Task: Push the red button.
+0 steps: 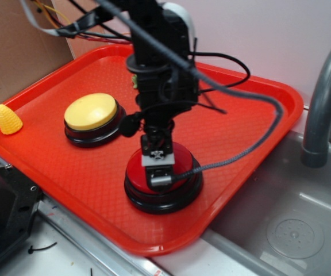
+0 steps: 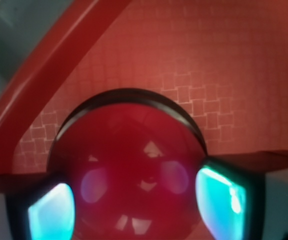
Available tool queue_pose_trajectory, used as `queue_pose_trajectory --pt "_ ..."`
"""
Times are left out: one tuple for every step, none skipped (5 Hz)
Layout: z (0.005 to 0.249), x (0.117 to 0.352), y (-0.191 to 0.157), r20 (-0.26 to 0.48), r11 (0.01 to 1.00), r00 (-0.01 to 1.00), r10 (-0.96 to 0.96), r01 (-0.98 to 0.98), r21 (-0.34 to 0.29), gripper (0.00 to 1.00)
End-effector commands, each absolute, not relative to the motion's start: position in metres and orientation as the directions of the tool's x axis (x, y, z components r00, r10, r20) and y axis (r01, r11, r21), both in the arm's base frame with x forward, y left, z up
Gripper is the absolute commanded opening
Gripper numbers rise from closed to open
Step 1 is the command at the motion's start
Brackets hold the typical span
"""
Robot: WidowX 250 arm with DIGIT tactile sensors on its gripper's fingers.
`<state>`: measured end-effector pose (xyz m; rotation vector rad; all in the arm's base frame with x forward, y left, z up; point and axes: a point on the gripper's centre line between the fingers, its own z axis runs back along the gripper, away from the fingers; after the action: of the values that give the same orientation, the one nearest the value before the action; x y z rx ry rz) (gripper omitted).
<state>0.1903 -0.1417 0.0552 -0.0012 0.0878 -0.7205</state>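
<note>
Exterior view: the red button (image 1: 177,187) is seen on its black base near the front edge of a red tray (image 1: 240,132), and the black arm is lowered directly over it. The end effector (image 1: 158,172) is pressed against, or held just above, the top of the red dome; actual contact cannot be confirmed. A braided cable (image 1: 251,146) is looped from the arm out to the right and back to the wrist. A yellow button (image 1: 91,112) is placed farther back on the left of the tray, well apart from the red one, and a small yellow cone-shaped toy (image 1: 8,119) is set by the tray's left rim. A grey sink (image 1: 292,230) with a faucet (image 1: 320,109) is seen to the right.

In the wrist view, the glossy dome (image 2: 129,170) is framed between two fingers (image 2: 219,200), which are spread apart at either side with nothing clasped between them.
</note>
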Motion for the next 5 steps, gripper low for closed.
queue_pose_trajectory --pt "0.074 0.192 -0.151 -0.058 0.743 0.741 -0.669 0.669 -0.019 1.00" --pt "0.088 0.194 -0.150 -0.021 0.756 0.756 -0.654 0.655 0.003 1.00" --pt "0.102 0.193 -0.149 -0.014 0.764 0.765 -0.644 0.644 0.032 1.00" --pt "0.095 0.188 -0.150 0.030 0.770 0.769 -0.638 0.638 0.003 1.00" --pt "0.068 0.177 -0.163 -0.015 0.754 0.756 -0.654 0.651 -0.081 1.00"
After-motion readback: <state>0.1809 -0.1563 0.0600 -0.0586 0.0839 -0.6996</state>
